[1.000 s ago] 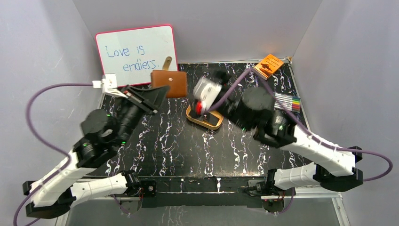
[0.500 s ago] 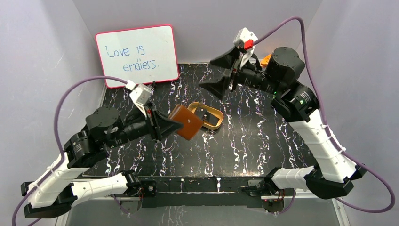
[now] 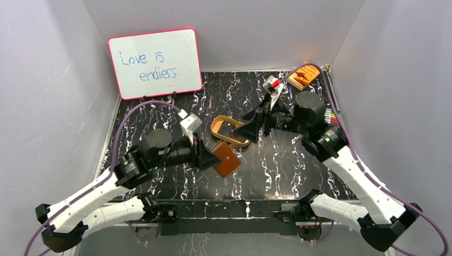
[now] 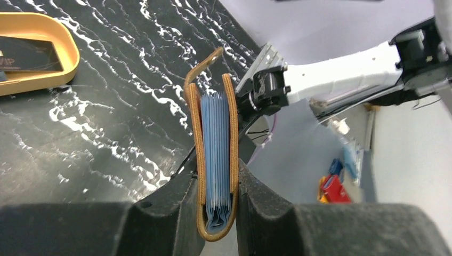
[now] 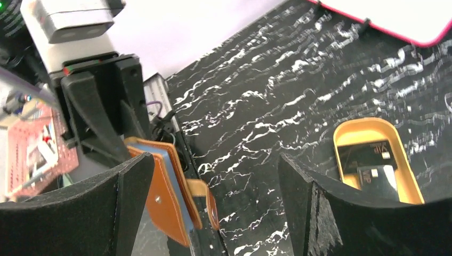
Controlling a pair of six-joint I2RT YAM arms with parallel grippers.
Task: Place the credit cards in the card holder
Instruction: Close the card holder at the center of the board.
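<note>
My left gripper [image 4: 217, 184] clenched on the reddish-brown leather folding card holder [image 4: 216, 141], my right gripper [image 5: 216, 178] spread wide and empty near the tan oval tray [image 5: 368, 124], black plastic card [image 5: 361, 154] inside

The top view looks down from high behind the near edge, far enough back to take in the whole tabletop [image 3: 277, 165] and the back wall [image 3: 240, 32]. The left wrist view sits close behind the left claw [image 4: 217, 176], facing over the tabletop's near edge toward the right arm [image 4: 341, 66]. The right wrist view looks past the right claw [image 5: 213, 160] across the tabletop, and all three share the card holder [image 3: 226, 160] and the tan tray [image 3: 214, 128].
</note>
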